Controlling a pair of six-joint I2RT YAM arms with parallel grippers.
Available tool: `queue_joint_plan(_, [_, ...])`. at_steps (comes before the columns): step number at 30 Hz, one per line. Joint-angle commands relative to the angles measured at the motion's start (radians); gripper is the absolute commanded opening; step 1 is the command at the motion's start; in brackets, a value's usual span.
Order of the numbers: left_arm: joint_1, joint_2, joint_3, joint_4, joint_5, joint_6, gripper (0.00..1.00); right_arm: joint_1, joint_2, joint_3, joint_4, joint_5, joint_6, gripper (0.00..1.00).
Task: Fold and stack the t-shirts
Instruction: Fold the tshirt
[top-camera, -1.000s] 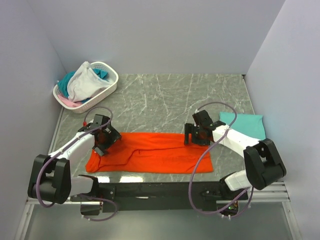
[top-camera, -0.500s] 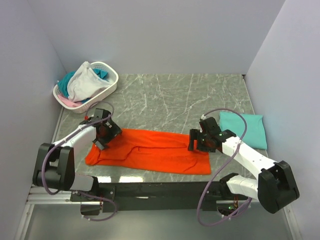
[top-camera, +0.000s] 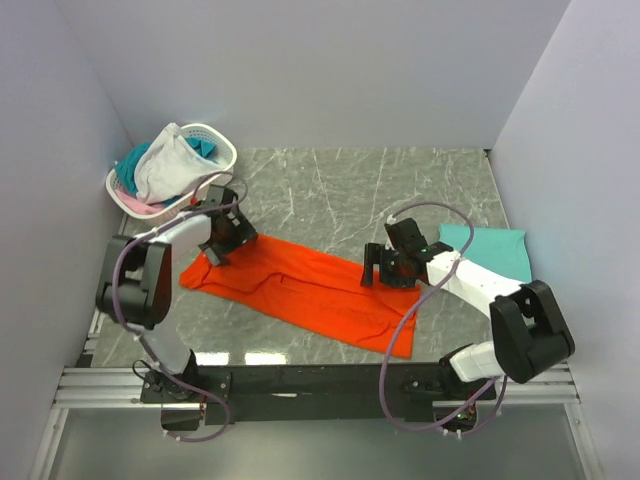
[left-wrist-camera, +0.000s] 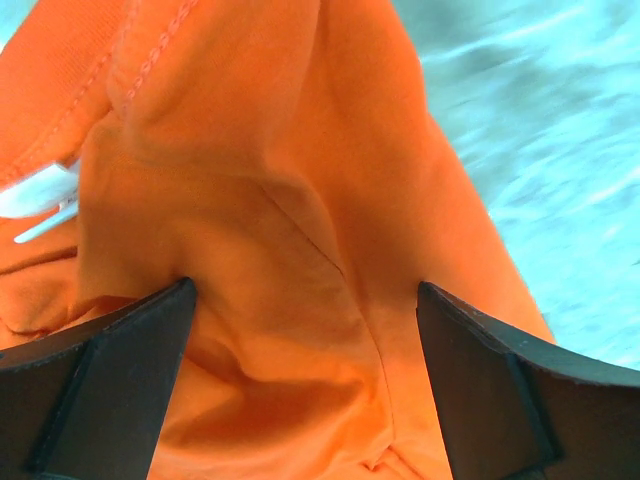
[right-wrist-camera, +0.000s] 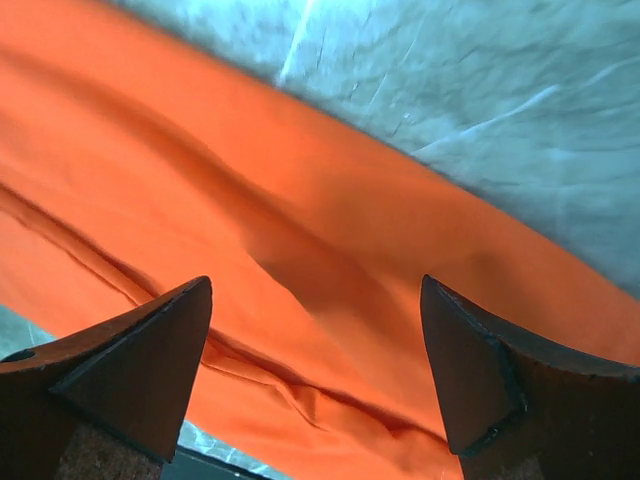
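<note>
A large orange t-shirt (top-camera: 300, 292) lies folded in a long strip, slanting from back left to front right. My left gripper (top-camera: 222, 240) is open over its back-left end. In the left wrist view the jaws (left-wrist-camera: 305, 290) stand wide apart with bunched orange cloth (left-wrist-camera: 260, 150) between them and a white label (left-wrist-camera: 35, 190) at the left. My right gripper (top-camera: 378, 270) is open over the strip's far edge near its right end. The right wrist view shows wrinkled orange cloth (right-wrist-camera: 200, 160) below the spread jaws (right-wrist-camera: 316, 282). A folded teal t-shirt (top-camera: 492, 252) lies at the right.
A white perforated basket (top-camera: 222, 172) stands at the back left with white (top-camera: 165, 165), teal and pink garments in it. The grey marble tabletop (top-camera: 340, 190) is walled on three sides. A black rail (top-camera: 320, 380) runs along the near edge.
The orange t-shirt has swung from lying level to slanting; its left end went back toward the basket along with my left gripper. My right gripper ended close to where it started. Both stayed open.
</note>
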Motion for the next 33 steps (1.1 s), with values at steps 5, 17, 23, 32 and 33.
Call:
queue_joint_plan(5, [-0.131, 0.323, 0.294, -0.011, -0.003, 0.033, 0.99, 0.022, -0.025, -0.09, 0.027, -0.073, 0.018, 0.91])
queue_joint_plan(17, [-0.237, 0.854, 1.143, -0.16, 0.172, 0.051, 0.99, 0.261, -0.249, -0.268, -0.086, -0.161, 0.113, 0.93])
queue_joint_plan(23, [-0.242, 0.957, 1.214, 0.091, 0.336, -0.052, 0.99, 0.386, -0.265, -0.296, -0.05, -0.221, 0.142, 0.93])
queue_joint_plan(32, [-0.266, 1.092, 1.345, 0.395, 0.416, -0.233, 0.99, 0.485, -0.17, -0.2, -0.023, -0.188, 0.129, 0.94])
queue_joint_plan(33, [-0.266, 1.106, 1.345, 0.415, 0.408, -0.243, 0.99, 0.486, -0.162, -0.19, -0.033, -0.183, 0.123, 0.94])
